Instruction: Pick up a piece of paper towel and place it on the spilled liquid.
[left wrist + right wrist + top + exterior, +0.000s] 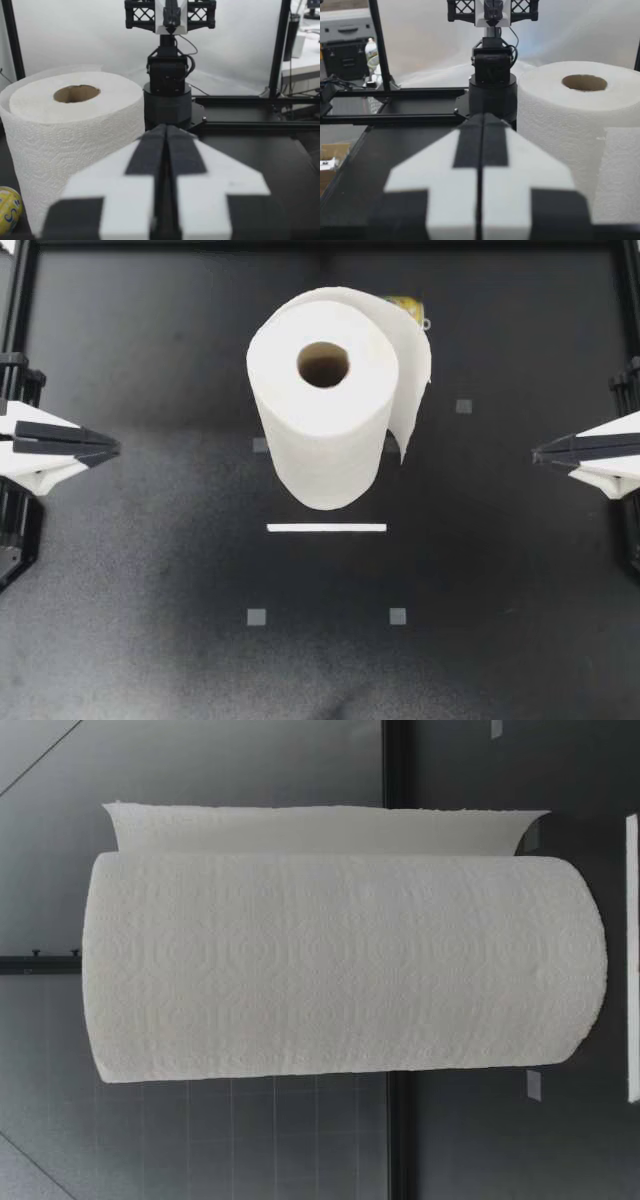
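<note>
A white paper towel roll stands upright mid-table, with a loose sheet hanging off its right side. The low view shows the roll close up, its loose sheet behind it. My left gripper is shut and empty at the left edge, well clear of the roll. My right gripper is shut and empty at the right edge. In the left wrist view the gripper is shut, with the roll ahead and to one side. The right wrist view shows its gripper shut, with the roll beside it. No spilled liquid is visible.
A small yellow patterned object lies behind the roll and also shows beside it as the yellow object. A thin white strip lies in front of the roll. Small grey markers dot the black table. Black frame rails border it.
</note>
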